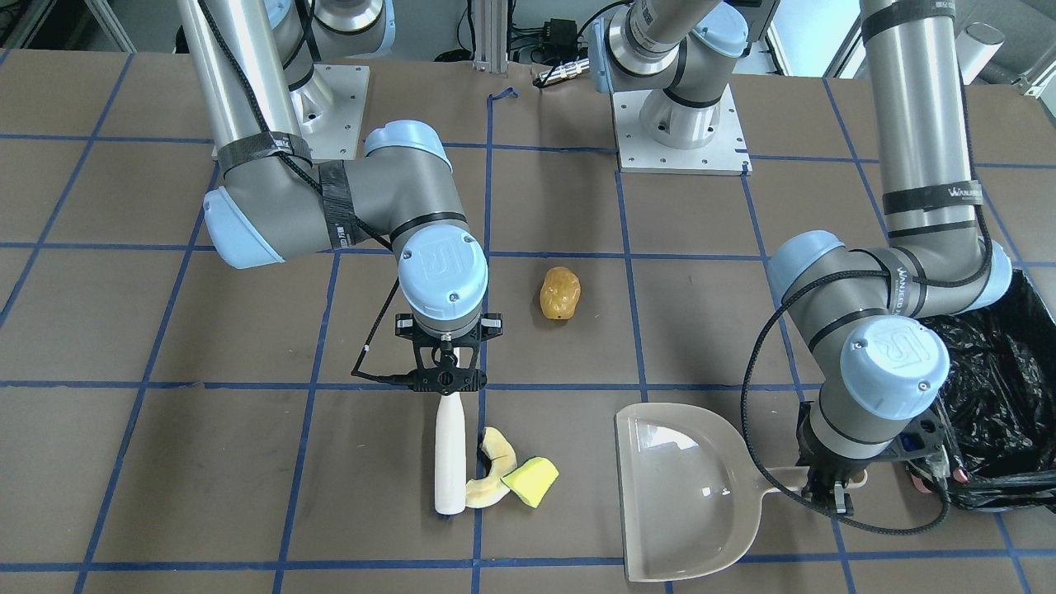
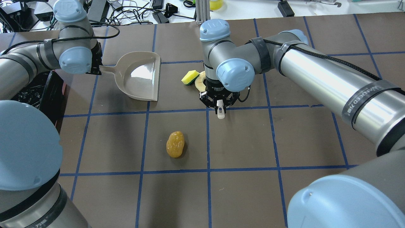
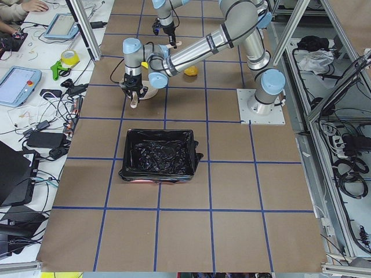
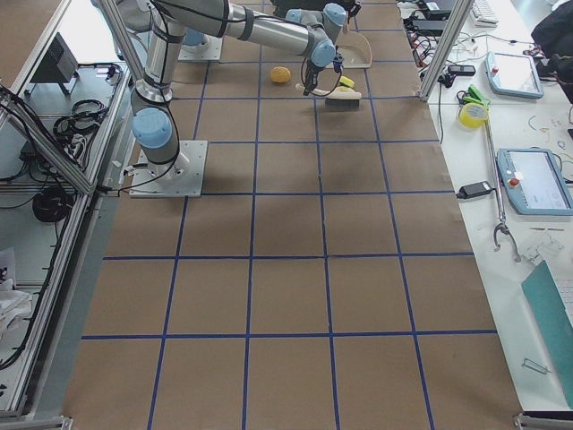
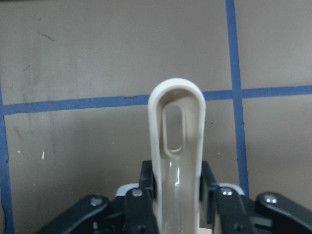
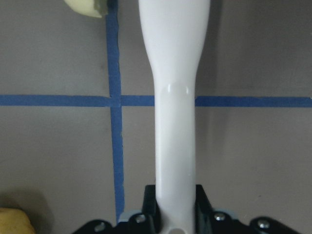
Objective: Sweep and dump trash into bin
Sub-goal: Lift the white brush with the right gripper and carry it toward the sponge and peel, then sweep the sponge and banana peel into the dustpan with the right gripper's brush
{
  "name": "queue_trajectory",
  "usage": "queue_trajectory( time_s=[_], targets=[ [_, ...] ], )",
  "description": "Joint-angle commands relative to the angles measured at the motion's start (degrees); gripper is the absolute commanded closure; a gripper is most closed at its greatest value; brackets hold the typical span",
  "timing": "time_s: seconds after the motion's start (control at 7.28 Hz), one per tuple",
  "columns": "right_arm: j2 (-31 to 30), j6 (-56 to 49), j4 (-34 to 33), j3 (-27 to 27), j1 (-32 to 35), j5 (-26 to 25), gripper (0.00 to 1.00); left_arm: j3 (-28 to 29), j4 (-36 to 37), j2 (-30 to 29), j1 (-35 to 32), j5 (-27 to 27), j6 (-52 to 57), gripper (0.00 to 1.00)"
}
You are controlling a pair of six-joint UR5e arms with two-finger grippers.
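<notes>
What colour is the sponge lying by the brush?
The sponge is yellow with a dark green layer underneath, clearest in the overhead exterior view.

Overhead, the right arm's wrist covers most of the brush [image 2: 221, 115] beyond the right tool [image 2: 220, 105] and part of the rind slice [image 2: 199, 83]. Beside the left tool [image 1: 832, 492], the bin [image 1: 1002, 388] runs off the front view's edge; the left wrist view cuts off the pan of the dustpan [image 5: 176, 146].

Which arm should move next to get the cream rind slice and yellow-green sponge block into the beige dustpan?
Right. The right gripper holds the white brush beside the cream rind slice and yellow-green sponge block; the left gripper holds the beige dustpan by its handle.
</notes>
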Motion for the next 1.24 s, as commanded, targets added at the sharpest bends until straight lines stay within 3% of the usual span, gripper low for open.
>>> queue_trajectory(
  time_s=[0.0, 1.1],
  targets=[
    [1.10, 2.85, -1.03, -0.54, 1.80, 0.11, 1.00, -0.03, 0.16, -0.83, -0.96, 0.33, -0.19, 1.00],
    [13.40, 12.19, -1.21, -19.42, 10.33, 13.12, 1.00, 0.41, 0.16, -0.84, -0.97, 1.21, -0.81, 1.00]
  ],
)
